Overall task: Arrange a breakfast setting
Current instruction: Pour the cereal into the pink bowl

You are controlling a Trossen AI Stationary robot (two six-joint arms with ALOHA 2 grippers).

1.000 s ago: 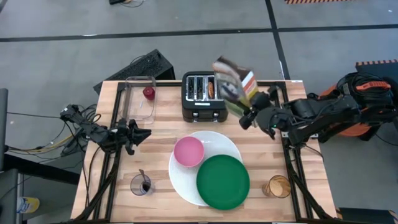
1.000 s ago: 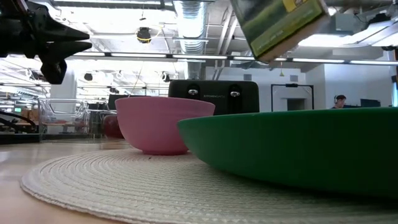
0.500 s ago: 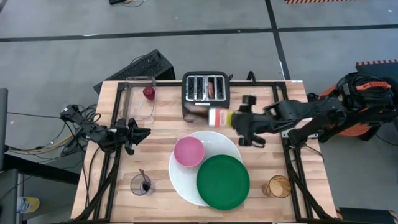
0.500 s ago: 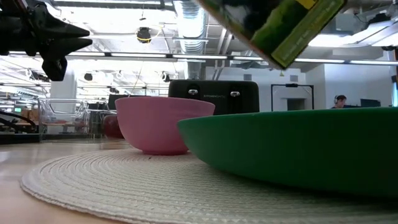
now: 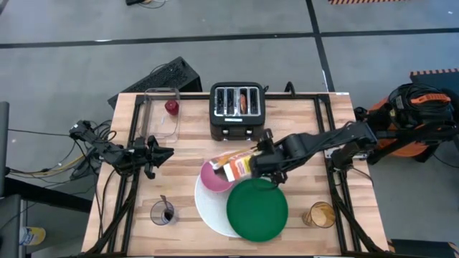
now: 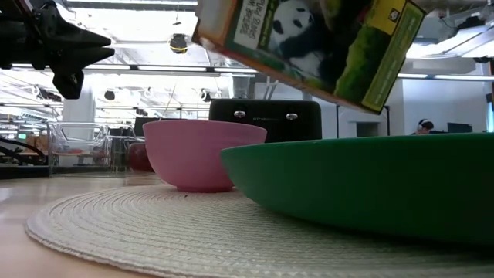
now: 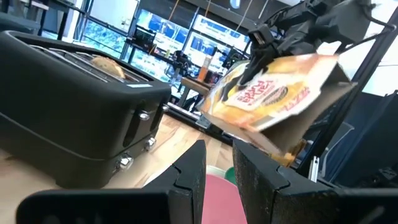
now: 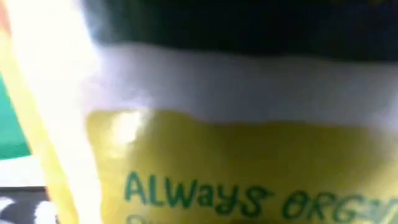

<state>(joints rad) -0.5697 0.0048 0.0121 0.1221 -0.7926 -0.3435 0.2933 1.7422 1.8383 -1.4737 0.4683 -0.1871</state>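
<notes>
My right gripper is shut on the cereal box, which hangs tipped over the pink bowl. The bowl stands on the big white placemat, and the green plate lies on that mat's near right part. A bagel sticks out of a slot of the black toaster. The red fruit sits at the clear container. A spoon stands in a small cup. My left gripper waits at the table's left, nearly shut and holding nothing. My right gripper pinches the cereal box at its end toward the table's right. One finger lies on the printed front face; the other is hidden behind the box. The fingers slant down from the right. The box is lifted clear and tilted above the bowl.
A glass of orange drink stands near the front right corner. The toaster fills the far middle of the table. Bare wood shows between my left gripper and the placemat.
My right gripper has swung from beside the toaster toward the table's near left, sinking and rolling over. The cereal box went with it, from standing upright in the air to lying tipped above the pink bowl.
</notes>
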